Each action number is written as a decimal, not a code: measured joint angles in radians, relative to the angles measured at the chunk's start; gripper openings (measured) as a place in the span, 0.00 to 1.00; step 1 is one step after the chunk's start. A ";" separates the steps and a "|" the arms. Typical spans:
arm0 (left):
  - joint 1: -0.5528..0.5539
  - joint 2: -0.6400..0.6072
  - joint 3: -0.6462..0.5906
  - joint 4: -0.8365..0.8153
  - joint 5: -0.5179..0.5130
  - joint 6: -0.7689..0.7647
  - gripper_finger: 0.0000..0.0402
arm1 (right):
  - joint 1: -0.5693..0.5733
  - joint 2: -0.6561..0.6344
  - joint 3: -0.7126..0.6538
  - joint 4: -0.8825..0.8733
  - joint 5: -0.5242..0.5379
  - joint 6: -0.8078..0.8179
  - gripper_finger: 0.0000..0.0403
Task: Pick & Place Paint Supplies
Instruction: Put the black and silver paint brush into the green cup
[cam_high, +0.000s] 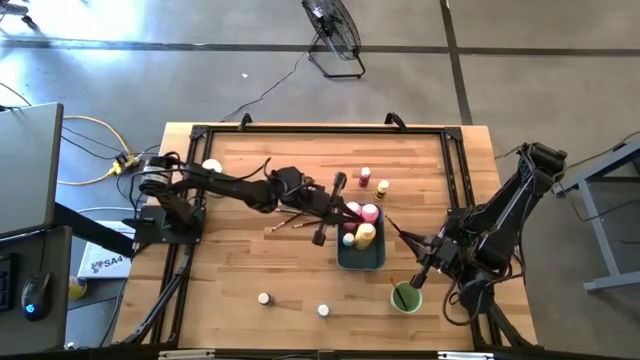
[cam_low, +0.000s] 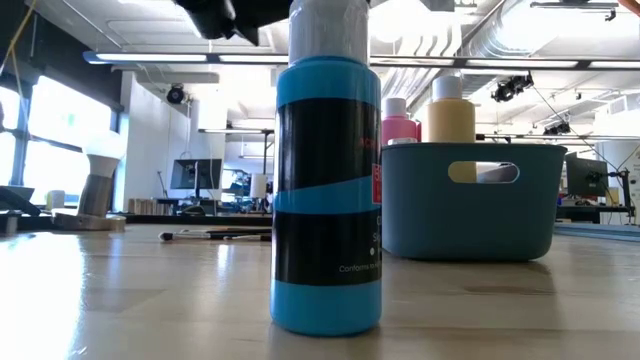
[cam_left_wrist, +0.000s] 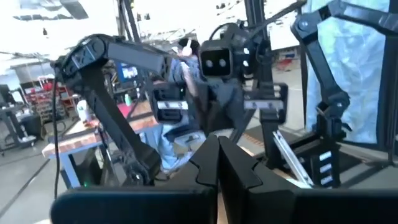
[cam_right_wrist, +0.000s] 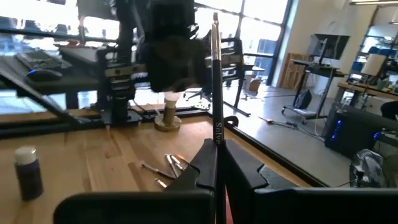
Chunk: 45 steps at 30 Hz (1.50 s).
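Right tool (cam_high: 424, 268): clamped on a paintbrush (cam_right_wrist: 215, 81), shaft slanting out from between the fingers, green cup (cam_high: 406, 297) just beside and below. Left tool (cam_high: 322, 235): closed, empty, high above the blue-grey tray (cam_high: 362, 261) mid-bench.

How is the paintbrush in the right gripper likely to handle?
The paintbrush sticks out at a low slant from the shut right gripper, so it's probably stiff and light. Pinched at one narrow spot, it may pivot. Its thin round handle would likely roll if laid on the table.
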 joint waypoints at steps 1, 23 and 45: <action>0.000 0.009 0.012 -0.001 0.001 -0.001 0.00 | 0.000 0.000 0.000 0.006 -0.013 -0.013 0.01; -0.010 0.122 0.141 0.017 0.056 0.003 0.32 | -0.008 0.000 0.000 0.024 -0.097 -0.064 0.01; -0.042 0.138 0.141 0.055 0.038 -0.003 0.32 | -0.086 0.000 0.000 0.039 -0.204 -0.116 0.01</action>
